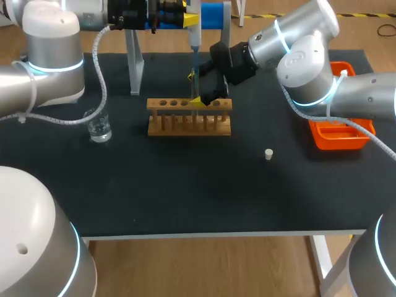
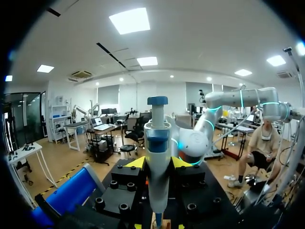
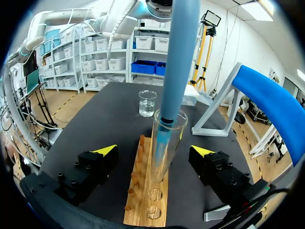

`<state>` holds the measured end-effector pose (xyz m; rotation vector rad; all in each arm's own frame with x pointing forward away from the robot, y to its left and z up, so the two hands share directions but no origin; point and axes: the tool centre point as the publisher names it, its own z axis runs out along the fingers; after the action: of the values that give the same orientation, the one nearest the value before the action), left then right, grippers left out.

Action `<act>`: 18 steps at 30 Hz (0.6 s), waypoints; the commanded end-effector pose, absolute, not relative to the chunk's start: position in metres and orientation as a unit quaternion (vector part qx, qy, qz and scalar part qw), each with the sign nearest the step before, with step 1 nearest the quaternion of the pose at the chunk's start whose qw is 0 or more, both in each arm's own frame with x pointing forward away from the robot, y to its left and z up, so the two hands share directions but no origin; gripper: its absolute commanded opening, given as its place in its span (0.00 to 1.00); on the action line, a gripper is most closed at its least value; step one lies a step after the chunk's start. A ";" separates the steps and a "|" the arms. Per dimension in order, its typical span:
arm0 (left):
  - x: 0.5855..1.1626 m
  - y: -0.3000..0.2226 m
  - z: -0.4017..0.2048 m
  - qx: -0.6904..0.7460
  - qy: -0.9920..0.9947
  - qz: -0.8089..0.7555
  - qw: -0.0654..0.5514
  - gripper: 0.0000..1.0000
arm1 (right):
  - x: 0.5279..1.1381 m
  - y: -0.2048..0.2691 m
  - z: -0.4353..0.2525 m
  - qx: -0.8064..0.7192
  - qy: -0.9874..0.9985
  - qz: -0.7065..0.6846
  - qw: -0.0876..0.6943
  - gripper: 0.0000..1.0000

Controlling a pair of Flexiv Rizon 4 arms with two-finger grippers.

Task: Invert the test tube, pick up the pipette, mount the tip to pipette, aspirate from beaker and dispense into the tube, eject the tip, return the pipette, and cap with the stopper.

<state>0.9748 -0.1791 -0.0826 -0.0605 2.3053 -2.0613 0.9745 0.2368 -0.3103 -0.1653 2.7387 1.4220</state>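
**Pipette upright, its end already inside the tube**

Our left claw (image 2: 158, 163) is closed on the pipette (image 2: 157, 143), with a yellow tip pressed to each side of the body and the plunger knob standing clear above. From that grip the pipette hangs straight down at the far middle of the table. Its blue lower end sits inside the mouth of the test tube (image 3: 167, 138).

This is the relation the next move turns on, as we judge it. The pipette and the tube are both upright and share one line, so dispensing should need only a press of the plunger and no sideways shift.

Our right claw (image 3: 153, 151) holds nothing. Its fingers stand wide apart on either side of the tube with a clear gap on both sides.

The tube stands in the wooden rack (image 3: 143, 214). The beaker (image 1: 99, 127) is on the table to the left of the rack. The stopper (image 1: 268, 154) lies to the right and nearer, well apart from the rack, on the right arm's side.
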 end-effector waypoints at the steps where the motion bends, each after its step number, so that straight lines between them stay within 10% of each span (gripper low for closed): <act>1: 0.974 -0.179 -0.083 -0.021 0.745 -0.666 0.025 0.00 | 0.974 0.236 -0.309 -0.054 0.887 0.458 0.025 1.00; 18: 0.975 -0.181 -0.086 -0.020 0.746 -0.666 0.020 0.00 | 0.974 0.236 -0.309 -0.054 0.887 0.458 0.025 1.00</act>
<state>0.9736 -0.1805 -0.0858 -0.0659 2.3115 -2.0648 0.9745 0.2368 -0.3103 -0.1653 2.7387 1.4220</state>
